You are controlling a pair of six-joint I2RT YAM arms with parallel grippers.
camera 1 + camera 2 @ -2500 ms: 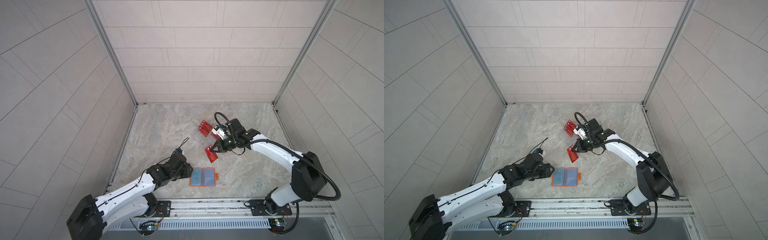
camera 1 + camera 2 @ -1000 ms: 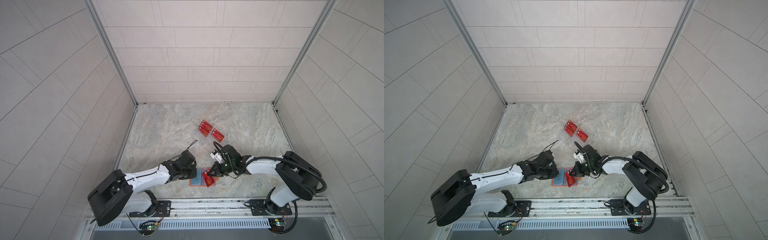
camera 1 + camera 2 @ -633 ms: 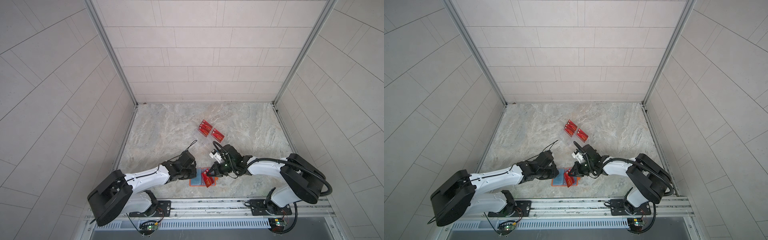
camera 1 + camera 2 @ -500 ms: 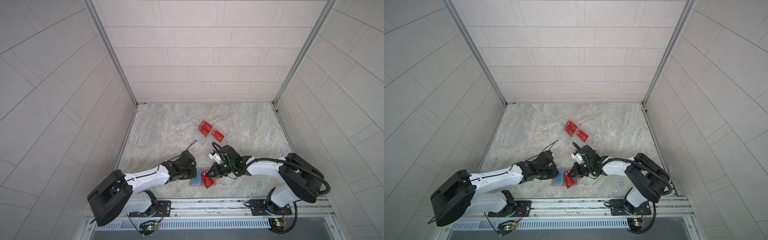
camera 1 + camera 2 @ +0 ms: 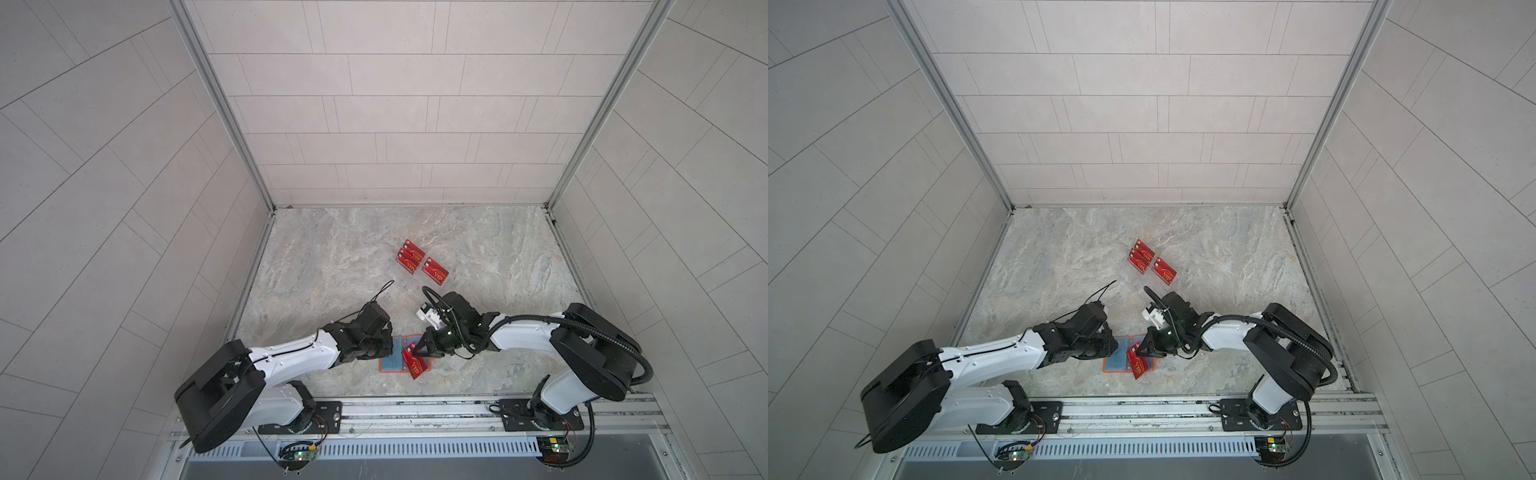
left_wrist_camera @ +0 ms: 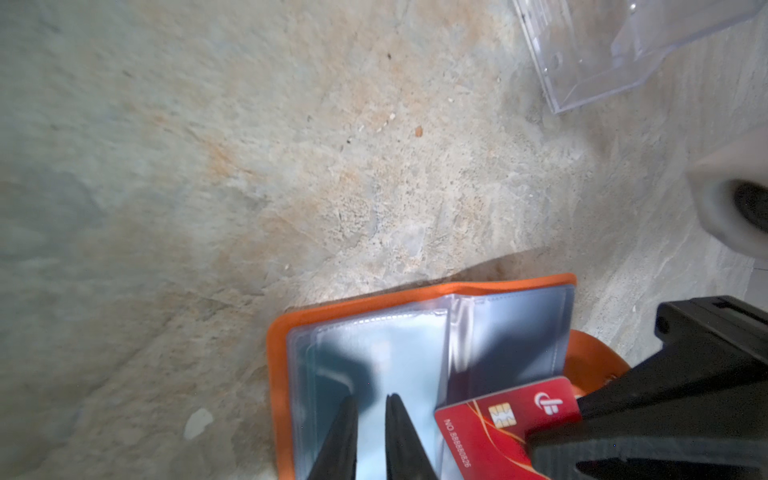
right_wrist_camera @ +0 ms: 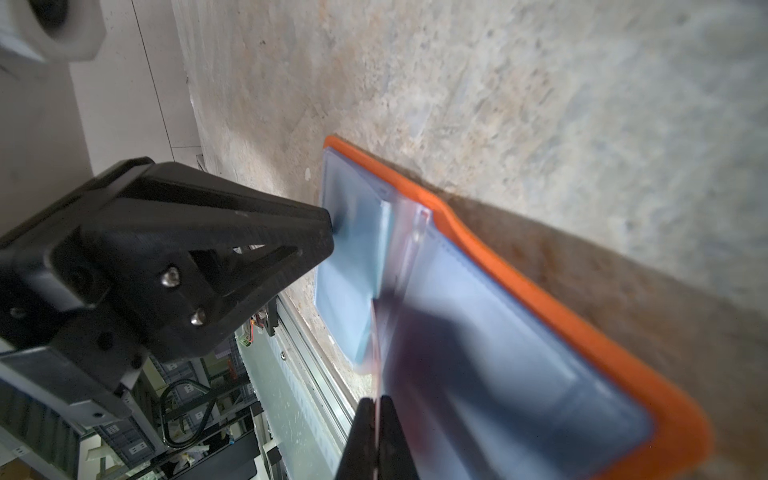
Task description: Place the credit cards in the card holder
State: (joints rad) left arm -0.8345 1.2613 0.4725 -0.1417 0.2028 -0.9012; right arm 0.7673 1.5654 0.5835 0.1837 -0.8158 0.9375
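The card holder (image 5: 392, 360) lies open at the six o'clock edge of the table (image 5: 332, 257). The right pincer (image 5: 423, 349) is clamped on a red card (image 5: 415, 365), tilted over the holder's right half; I'd call this the insertion step. The left pincer (image 6: 371, 401), tips a sliver apart, presses down the clear sleeves (image 6: 395, 345). Next, the card needs a sleeve mouth and a flat slide in. Whether its corner is inside, I cannot tell; the right wrist view blurs there. Spare cards (image 5: 435, 272) wait toward twelve o'clock by a clear rack (image 6: 615, 62).
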